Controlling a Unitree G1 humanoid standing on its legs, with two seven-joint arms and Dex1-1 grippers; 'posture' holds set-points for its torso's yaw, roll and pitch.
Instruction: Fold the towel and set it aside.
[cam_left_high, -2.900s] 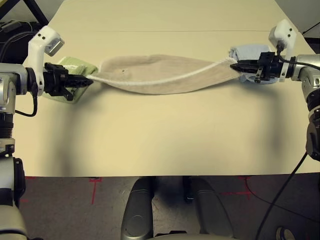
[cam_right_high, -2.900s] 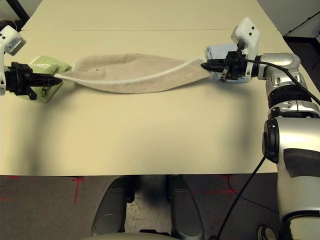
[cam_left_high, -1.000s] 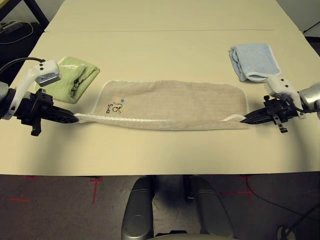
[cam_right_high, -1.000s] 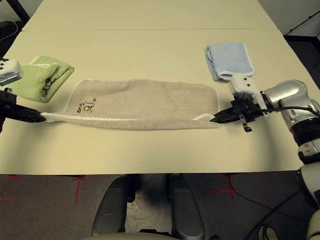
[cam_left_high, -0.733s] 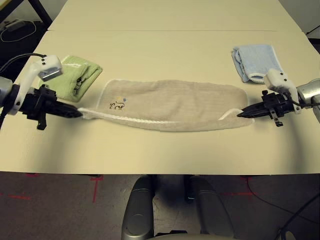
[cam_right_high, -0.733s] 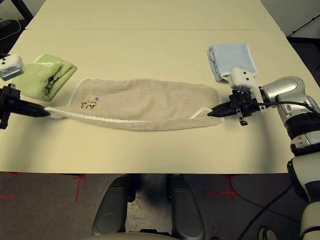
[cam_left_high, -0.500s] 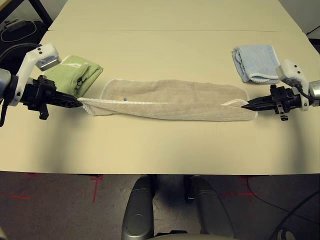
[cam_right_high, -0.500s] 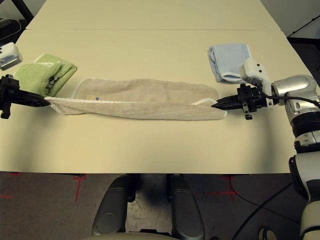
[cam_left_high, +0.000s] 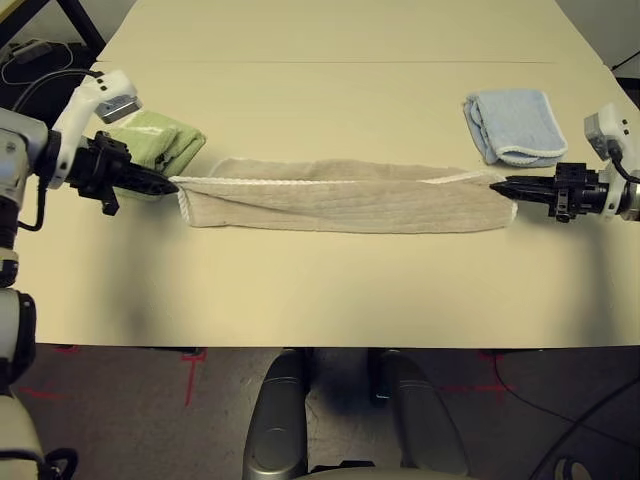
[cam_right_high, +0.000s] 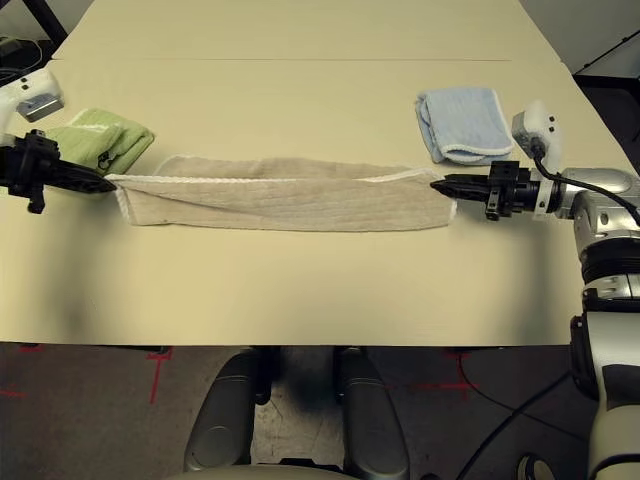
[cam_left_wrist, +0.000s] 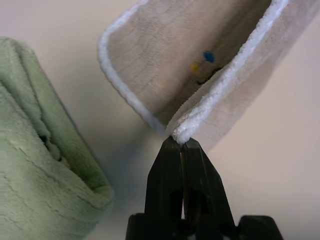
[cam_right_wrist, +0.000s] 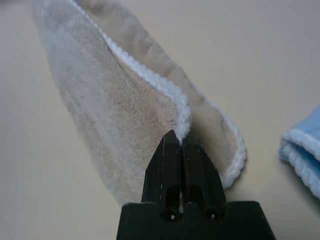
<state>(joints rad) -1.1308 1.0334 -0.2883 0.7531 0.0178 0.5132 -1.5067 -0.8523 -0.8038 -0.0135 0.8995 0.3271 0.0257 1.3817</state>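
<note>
Towel (cam_left_high: 345, 203) is now being doubled lengthwise; left gripper (cam_left_high: 168, 184) at nine o'clock and right gripper (cam_left_high: 497, 184) at three o'clock, pinching its corners, are carrying the near edge toward the far edge.

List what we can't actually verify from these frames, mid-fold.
- Towel logo: head views, covered by the folded-over layer; left wrist view shows just two coloured dots inside the fold.
- Towel tag: not found in any view.
- Left gripper and right gripper pinch points: how many layers each holds, hidden between the shut fingers.
- Green towel: part hidden behind the left gripper, head views.
- Blue towel: cut off by the right wrist view's edge.
</note>
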